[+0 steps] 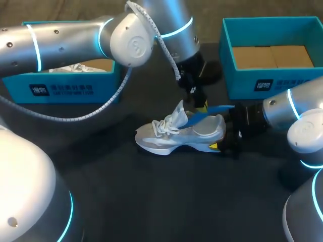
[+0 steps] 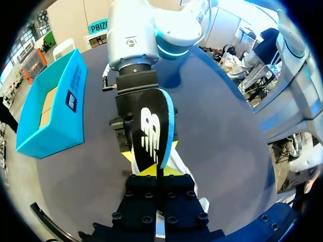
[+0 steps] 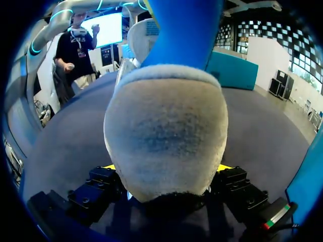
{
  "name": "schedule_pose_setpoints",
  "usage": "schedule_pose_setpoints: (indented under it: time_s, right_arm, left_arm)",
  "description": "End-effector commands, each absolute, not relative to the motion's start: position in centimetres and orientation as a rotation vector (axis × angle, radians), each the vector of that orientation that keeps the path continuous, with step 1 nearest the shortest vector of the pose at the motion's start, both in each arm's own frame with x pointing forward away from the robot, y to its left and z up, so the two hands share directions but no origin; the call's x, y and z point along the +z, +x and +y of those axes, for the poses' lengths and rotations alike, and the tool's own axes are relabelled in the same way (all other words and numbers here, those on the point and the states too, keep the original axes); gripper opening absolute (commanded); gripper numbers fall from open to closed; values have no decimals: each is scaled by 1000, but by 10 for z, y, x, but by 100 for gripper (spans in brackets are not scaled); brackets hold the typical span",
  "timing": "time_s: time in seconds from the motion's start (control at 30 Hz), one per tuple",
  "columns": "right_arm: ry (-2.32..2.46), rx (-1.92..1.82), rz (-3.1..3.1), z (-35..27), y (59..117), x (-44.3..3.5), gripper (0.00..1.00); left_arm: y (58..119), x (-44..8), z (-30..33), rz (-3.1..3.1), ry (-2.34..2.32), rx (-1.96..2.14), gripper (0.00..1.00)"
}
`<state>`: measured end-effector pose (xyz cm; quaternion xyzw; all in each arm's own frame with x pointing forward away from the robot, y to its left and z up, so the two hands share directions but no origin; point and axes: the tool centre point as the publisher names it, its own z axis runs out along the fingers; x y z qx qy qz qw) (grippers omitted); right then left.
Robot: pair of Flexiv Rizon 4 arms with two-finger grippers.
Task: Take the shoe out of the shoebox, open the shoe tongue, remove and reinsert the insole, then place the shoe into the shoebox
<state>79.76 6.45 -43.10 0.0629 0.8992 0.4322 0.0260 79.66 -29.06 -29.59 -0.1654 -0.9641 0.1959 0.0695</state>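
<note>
The shoe (image 1: 176, 133) is stood on its sole, its heel clamped from both sides by the right gripper (image 1: 225, 142), seemingly to steady it. Over the shoe's opening, the blue insole (image 1: 209, 112) is pinched by the left gripper (image 1: 200, 104), apparently for sliding. Behind the shoe's toe a paper-lined shoebox (image 1: 60, 89) is left open, and behind its heel a bare shoebox (image 1: 262, 84).

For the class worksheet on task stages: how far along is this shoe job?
Done: shoe out of the shoebox, on the table, tongue raised. In hand: left hand grips the blue insole at the shoe's opening; right hand clamps the heel. Left: seating the insole, boxing the shoe.
</note>
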Motion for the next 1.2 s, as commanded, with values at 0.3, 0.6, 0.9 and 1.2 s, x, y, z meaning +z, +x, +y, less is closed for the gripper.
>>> schedule_pose_setpoints:
  time_s: [0.3, 0.6, 0.9, 1.2]
  right_arm:
    - [196, 1330, 2781, 68, 796, -437, 0]
    - [196, 1330, 2781, 68, 796, -437, 0]
    - [196, 1330, 2781, 68, 796, -437, 0]
    - [196, 1330, 2781, 68, 796, -437, 0]
  left_arm:
    - [792, -299, -287, -2936, -487, 614, 32]
    - [786, -302, -287, -3032, -453, 660, 36]
    - [779, -292, -288, -3141, -373, 773, 35]
    - [771, -294, -298, -3215, -174, 943, 33]
